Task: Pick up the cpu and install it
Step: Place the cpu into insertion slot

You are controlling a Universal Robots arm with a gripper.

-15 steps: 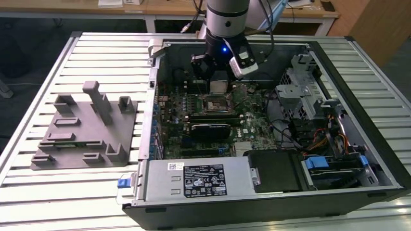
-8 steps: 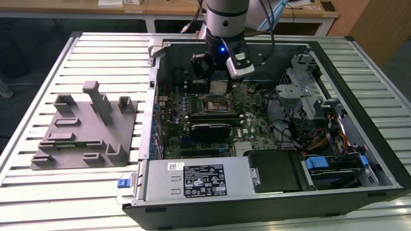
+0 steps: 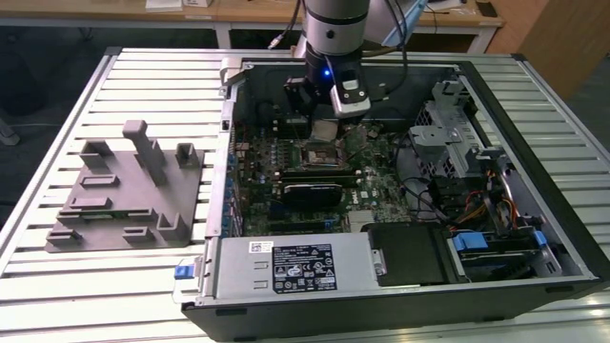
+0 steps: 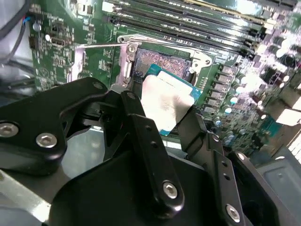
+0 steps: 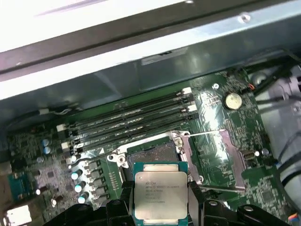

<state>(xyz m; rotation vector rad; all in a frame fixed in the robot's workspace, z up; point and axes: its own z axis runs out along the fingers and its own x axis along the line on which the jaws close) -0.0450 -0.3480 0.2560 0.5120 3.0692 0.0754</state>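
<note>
**CPU clamped in the jaws, hanging over the open socket**

The jaws are closed on the cpu (image 5: 161,195), one black finger (image 4: 141,136) on each of two opposite edges. Its pale metal top faces the first wrist camera, and its other two edges are free. The chip hangs clear of the motherboard (image 5: 221,155) and is not seated.

Just beyond the jaws lies the open CPU socket (image 5: 150,157), with its metal frame folded back and its thin load lever (image 5: 207,134) standing out to one side. Past the socket run the memory slots (image 5: 131,120), and the case's back wall (image 5: 141,66) rises behind them. That wall is the farthest of these ahead of the jaws. A row of capacitors (image 5: 77,176) stands to one side of the jaws, and a coin cell (image 5: 231,100) sits well off to the other.

In the second wrist view the chip's green underside rim shows, tilted and overlapping the socket (image 4: 164,59). It does not show how far the two are apart.

The exterior view shows the arm (image 3: 333,28) reaching down into the open computer case (image 3: 572,236). There is open air around the jaws on every side. The drive cage (image 3: 448,128) and power supply (image 3: 286,264) are well apart from them. On the slatted tabletop (image 3: 143,71) outside the case, far from the jaws, sits the grey fixture (image 3: 128,189).
</note>
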